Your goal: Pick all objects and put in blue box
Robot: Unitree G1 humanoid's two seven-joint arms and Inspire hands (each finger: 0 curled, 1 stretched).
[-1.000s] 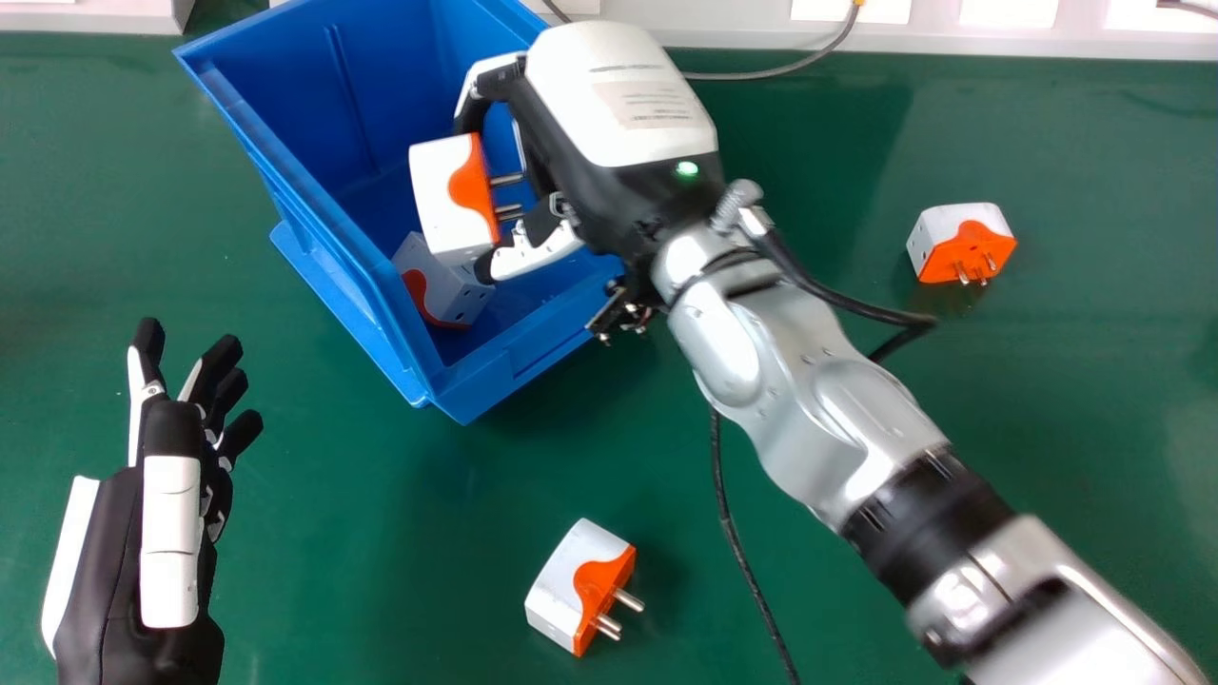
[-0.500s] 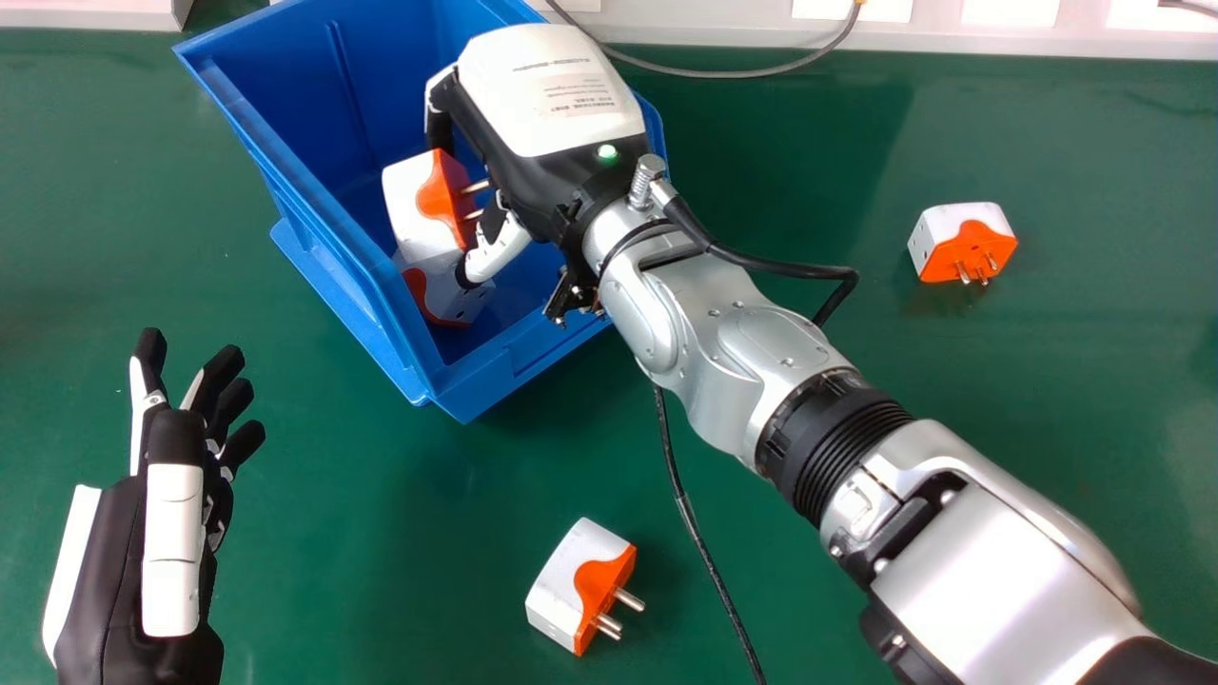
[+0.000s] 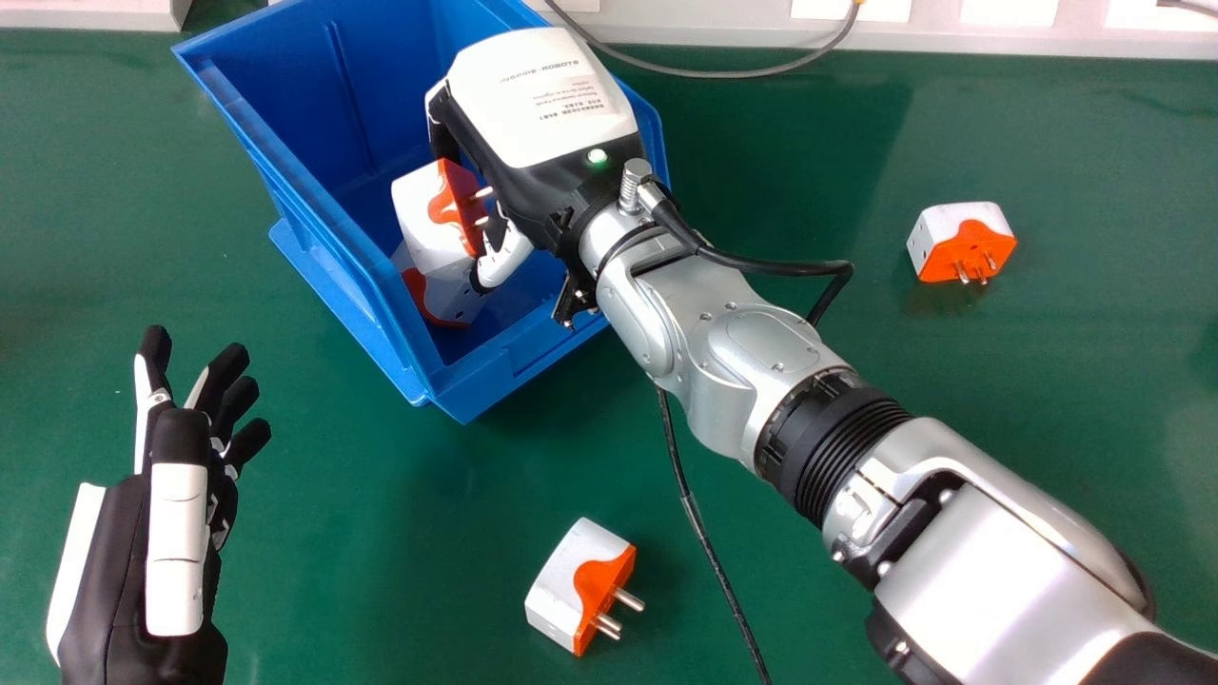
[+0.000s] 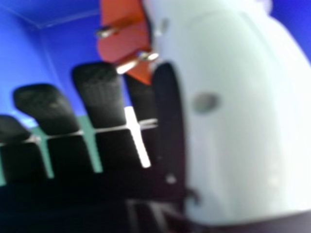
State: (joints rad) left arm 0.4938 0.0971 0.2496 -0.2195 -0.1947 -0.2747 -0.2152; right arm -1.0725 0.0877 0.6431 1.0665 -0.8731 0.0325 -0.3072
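My right hand (image 3: pixel 542 105) is over the inside of the blue box (image 3: pixel 304 181), its fingers and thumb closed round a white and orange plug adapter (image 3: pixel 423 209). Below that adapter, a second one (image 3: pixel 452 298) lies on the box floor, partly covered. In the right hand view, my hand (image 4: pixel 99 94) shows beside the orange face and metal prongs of the held adapter (image 4: pixel 124 39). Two more adapters rest on the green table: one near the front (image 3: pixel 580 585), another at the right (image 3: pixel 961 243). My left hand (image 3: pixel 176 533) stays open at the left, holding nothing.
Across the green table (image 3: pixel 381 571), a black cable (image 3: pixel 699 533) hangs beneath my right forearm. A grey cable (image 3: pixel 723 72) curves behind the box, near a white ledge (image 3: pixel 723 29) along the back edge.
My right hand has moved left and slightly lower into the box with the adapter, which now tilts differently. The left hand has shifted only slightly.
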